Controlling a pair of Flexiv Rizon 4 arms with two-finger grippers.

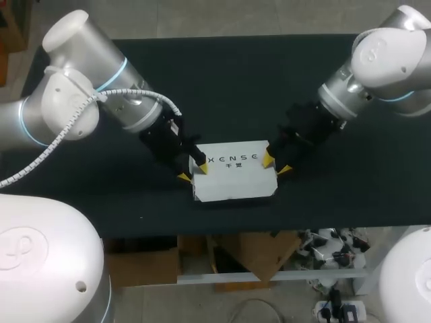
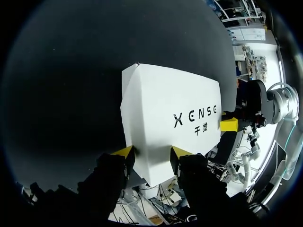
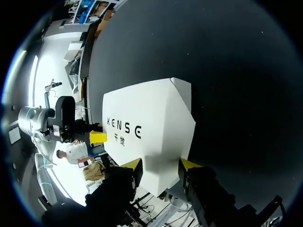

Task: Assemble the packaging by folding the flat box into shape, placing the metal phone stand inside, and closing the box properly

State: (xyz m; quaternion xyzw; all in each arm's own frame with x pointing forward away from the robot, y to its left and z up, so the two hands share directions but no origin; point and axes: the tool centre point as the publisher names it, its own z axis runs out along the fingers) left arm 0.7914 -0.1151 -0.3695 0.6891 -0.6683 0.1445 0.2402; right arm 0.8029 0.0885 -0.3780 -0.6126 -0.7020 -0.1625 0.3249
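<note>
My left arm (image 1: 87,87) came in from the table's (image 1: 222,74) back left corner and sloped down toward the middle. The left gripper (image 1: 192,173) sat at the left end of the box (image 1: 234,178). Its fingers were spread partway, with one yellow tip over the box's top face and the other just outside the left end, by the front left corner. In the left wrist view, that end of the box (image 2: 165,104) ran in between the two tips and met both of them.

The white box lay flat on the black table, about midway along it and close to the front edge. Its broad printed face was turned up and its top looked shut.

The right gripper (image 1: 276,164) was at the box's right end, also parted to a middling gap. One tip rested on the top face near the back right corner, and the other was just off the right end. In the right wrist view, the box's (image 3: 151,113) end reached in between those tips. My right arm (image 1: 384,60) rose from there toward the table's back right corner.
</note>
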